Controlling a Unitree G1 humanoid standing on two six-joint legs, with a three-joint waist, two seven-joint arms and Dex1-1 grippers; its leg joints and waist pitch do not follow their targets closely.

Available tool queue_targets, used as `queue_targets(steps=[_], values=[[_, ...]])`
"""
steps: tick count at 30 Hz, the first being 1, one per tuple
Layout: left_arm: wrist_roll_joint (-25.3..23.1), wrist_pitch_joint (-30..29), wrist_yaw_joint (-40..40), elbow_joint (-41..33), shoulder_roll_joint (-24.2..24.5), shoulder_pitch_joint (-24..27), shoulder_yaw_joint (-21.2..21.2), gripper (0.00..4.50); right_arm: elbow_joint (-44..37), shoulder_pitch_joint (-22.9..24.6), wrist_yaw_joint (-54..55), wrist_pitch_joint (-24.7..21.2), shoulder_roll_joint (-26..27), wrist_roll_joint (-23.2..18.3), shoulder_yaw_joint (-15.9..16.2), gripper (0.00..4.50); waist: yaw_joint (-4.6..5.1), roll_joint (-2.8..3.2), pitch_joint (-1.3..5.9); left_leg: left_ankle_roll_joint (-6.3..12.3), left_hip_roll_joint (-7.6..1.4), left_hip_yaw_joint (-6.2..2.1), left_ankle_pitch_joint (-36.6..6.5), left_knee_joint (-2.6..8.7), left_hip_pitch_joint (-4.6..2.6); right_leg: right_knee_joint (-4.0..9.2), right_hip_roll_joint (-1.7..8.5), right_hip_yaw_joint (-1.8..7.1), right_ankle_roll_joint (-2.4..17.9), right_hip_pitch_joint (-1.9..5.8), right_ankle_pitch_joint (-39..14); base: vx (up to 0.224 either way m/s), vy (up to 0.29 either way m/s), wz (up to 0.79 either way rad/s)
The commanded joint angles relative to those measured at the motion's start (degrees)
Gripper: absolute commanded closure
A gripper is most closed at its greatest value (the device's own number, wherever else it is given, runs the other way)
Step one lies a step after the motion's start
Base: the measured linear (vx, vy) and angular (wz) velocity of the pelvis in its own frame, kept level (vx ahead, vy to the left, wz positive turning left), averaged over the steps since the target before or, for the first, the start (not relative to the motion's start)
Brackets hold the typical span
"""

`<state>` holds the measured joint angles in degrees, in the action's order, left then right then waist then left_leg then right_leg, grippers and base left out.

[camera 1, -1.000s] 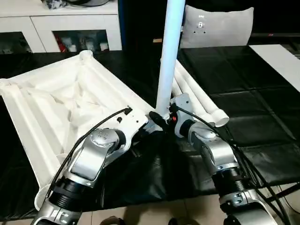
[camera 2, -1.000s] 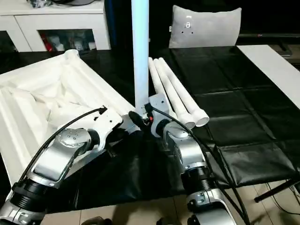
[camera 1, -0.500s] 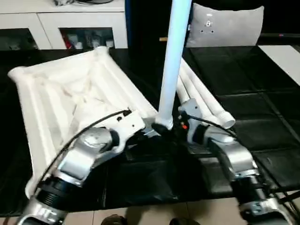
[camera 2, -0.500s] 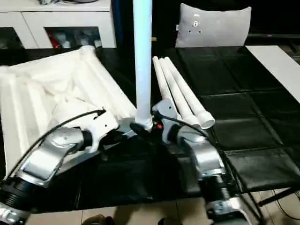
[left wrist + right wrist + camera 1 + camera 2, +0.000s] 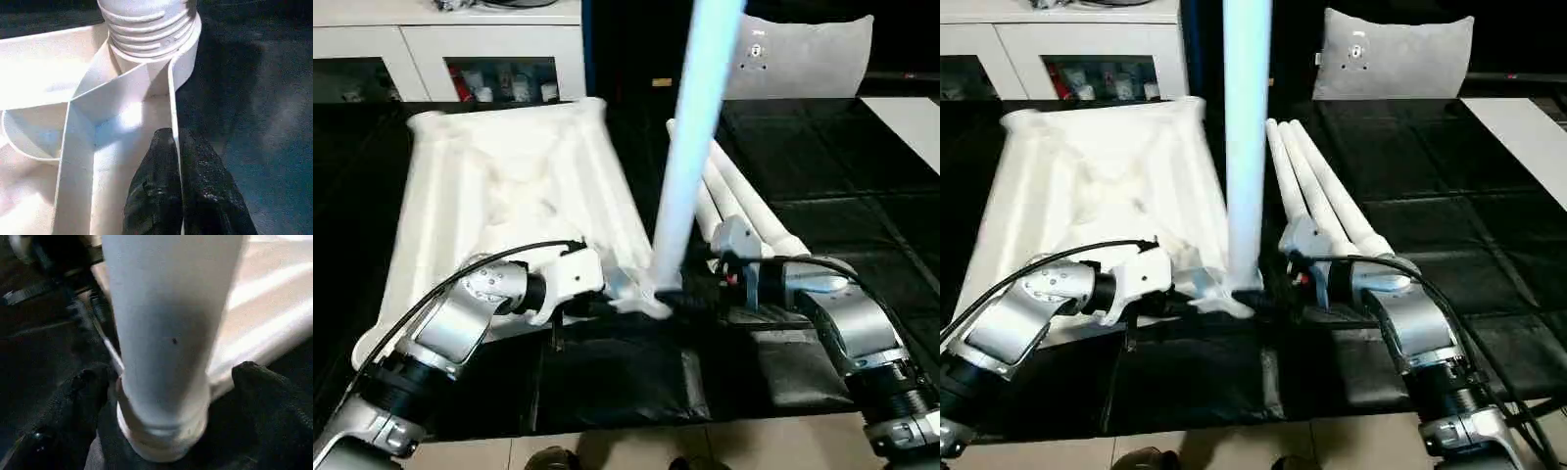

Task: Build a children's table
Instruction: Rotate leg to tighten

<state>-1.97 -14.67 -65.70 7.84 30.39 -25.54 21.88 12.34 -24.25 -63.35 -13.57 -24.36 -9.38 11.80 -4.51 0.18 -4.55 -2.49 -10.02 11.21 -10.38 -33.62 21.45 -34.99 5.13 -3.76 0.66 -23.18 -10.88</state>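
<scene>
The upturned table top [image 5: 509, 196] has swung round; left pincer [image 5: 177, 161] pinches its rim, right pincer [image 5: 161, 406] clamps the upright leg [image 5: 1246, 147] being seated in its corner socket [image 5: 146, 29].

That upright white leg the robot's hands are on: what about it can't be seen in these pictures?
- Upright leg: its upper end is cut off by the top edge of both eye views.
- Its foot in the tabletop's corner socket: in the eye views, the right hand and left hand crowd it, so how deep it sits can't be told.

A grey cushion [image 5: 1397, 54] sits beyond the black mats [image 5: 1449, 186].
</scene>
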Motion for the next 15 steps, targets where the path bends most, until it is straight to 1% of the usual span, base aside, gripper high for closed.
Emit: queue_targets(steps=[1, 5, 6, 9, 11, 12, 14, 15], values=[[-0.08, 1.4, -1.9, -0.79, 0.17, -0.92, 2.03, 4.5, -1.05, 0.01, -0.81, 0.65, -0.55, 0.07, 0.32, 0.06, 0.22, 0.41, 3.81, 2.35, -3.35, -1.4, -11.74, 4.01, -1.06, 3.82, 3.47, 3.03, 14.67, 2.67, -7.78, 0.0, 0.0, 0.0], [-0.08, 1.4, -1.9, -0.79, 0.17, -0.92, 2.03, 4.5, -1.05, 0.01, -0.81, 0.65, -0.55, 0.07, 0.32, 0.06, -0.03, 0.36, 3.81, 2.13, -3.34, -1.4, -11.73, 4.03, -1.05, 3.8, 3.44, 3.02, 14.68, 2.73, -7.98, 0.0, 0.0, 0.0], [-0.22, 2.0, -2.54, -0.48, 0.51, -1.16, 2.35, 4.5, -0.97, 0.07, -1.7, 1.49, -1.05, 0.33, 0.91, 0.06, -0.04, 0.35, 3.8, 2.06, -3.33, -1.42, -11.82, 4.05, -1.04, 3.8, 3.43, 3.0, 14.59, 2.74, -8.22, 0.0, 0.0, 0.0], [-0.83, 3.71, -4.09, 0.26, 1.18, -1.95, 3.34, 4.5, -0.05, -0.42, -3.55, 1.63, -0.92, 0.38, 2.29, 0.44, -0.12, 0.33, 3.85, 2.37, -3.26, -1.42, -11.52, 3.96, -1.05, 3.78, 3.39, 2.99, 14.39, 2.74, -8.03, 0.0, 0.0, 0.0], [-1.01, 4.58, -4.74, 0.66, 1.41, -2.23, 3.69, 4.5, 0.53, -0.68, -4.39, 1.03, -0.69, 0.21, 2.74, 0.53, -0.12, 0.27, 3.93, 2.51, -3.3, -1.42, -11.1, 3.91, -1.0, 3.64, 3.42, 2.97, 14.64, 2.82, -7.29, 0.0, 0.0, 0.0], [-1.0, 5.06, -4.99, 1.0, 1.46, -2.3, 3.68, 4.5, 0.89, -0.73, -4.78, 1.11, -0.82, 0.29, 2.97, 0.75, -0.15, 0.31, 3.91, 2.63, -3.33, -1.39, -10.86, 3.89, -0.95, 3.64, 3.48, 2.98, 14.82, 2.8, -7.02, 0.0, 0.0, 0.0], [-0.96, 5.5, -5.26, 1.29, 1.52, -2.34, 3.62, 4.5, 1.1, -0.75, -5.01, 1.27, -0.91, 0.33, 3.1, 0.82, -0.27, 0.35, 3.89, 2.52, -3.36, -1.39, -11.06, 3.93, -1.01, 3.66, 3.44, 2.94, 14.91, 2.76, -7.39, 0.0, 0.0, 0.0], [-0.91, 5.78, -5.42, 1.39, 1.64, -2.3, 3.57, 4.5, 1.13, -0.73, -5.14, 1.21, -0.86, 0.27, 3.09, 0.9, -0.22, 0.15, 3.92, 2.47, -3.37, -1.35, -11.21, 3.93, -1.05, 3.68, 3.41, 2.94, 14.9, 2.77, -7.55, 0.0, 0.0, 0.0]])
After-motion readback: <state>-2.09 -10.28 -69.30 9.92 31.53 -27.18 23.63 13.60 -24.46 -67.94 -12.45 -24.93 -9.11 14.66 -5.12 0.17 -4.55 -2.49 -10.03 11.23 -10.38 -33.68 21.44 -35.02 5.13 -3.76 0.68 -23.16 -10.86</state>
